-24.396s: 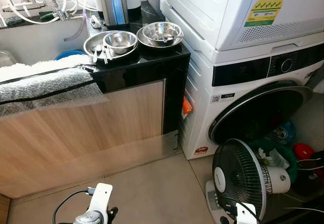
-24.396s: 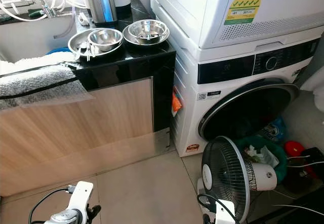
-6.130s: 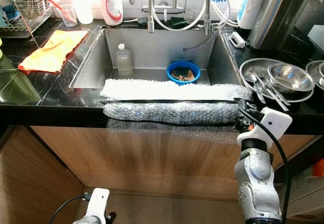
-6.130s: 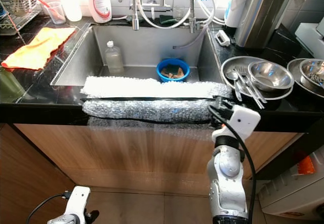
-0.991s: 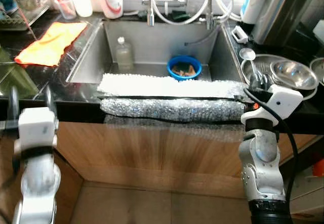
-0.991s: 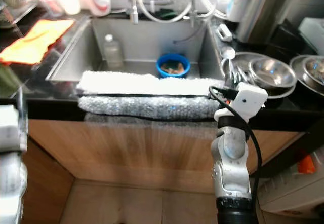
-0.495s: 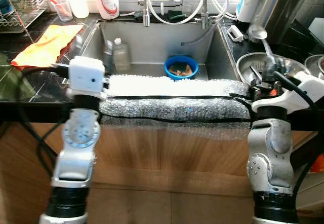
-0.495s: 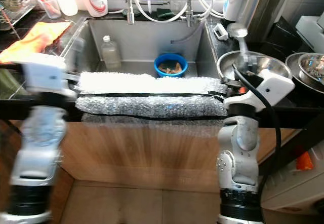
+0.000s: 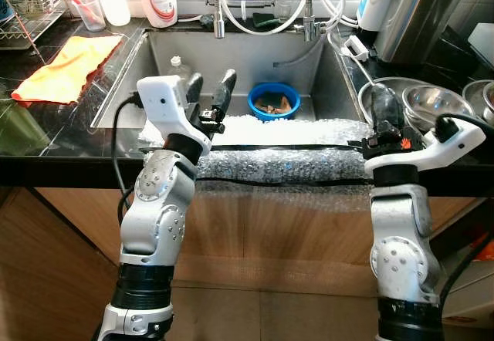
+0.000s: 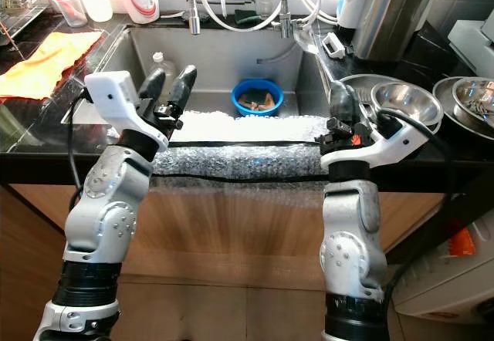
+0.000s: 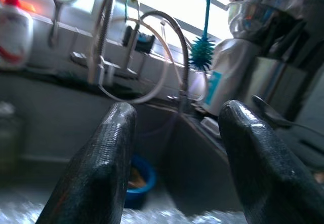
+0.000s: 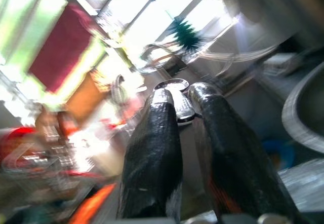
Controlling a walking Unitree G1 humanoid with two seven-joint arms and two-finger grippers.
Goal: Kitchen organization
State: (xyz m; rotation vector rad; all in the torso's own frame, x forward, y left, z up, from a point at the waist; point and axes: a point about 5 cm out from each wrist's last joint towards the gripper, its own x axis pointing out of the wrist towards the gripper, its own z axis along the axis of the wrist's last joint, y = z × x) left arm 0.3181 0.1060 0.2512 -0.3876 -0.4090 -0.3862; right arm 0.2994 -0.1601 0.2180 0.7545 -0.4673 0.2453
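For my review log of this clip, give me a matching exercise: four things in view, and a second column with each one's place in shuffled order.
Things:
1. blue bowl
2. orange cloth
3. spoon
4. bubble wrap

Places:
A. draped over the sink's front edge
B. on the black counter left of the sink
C. inside the sink basin
D. held up in the right gripper

Pairs: 1-C, 2-B, 3-D, 4-A
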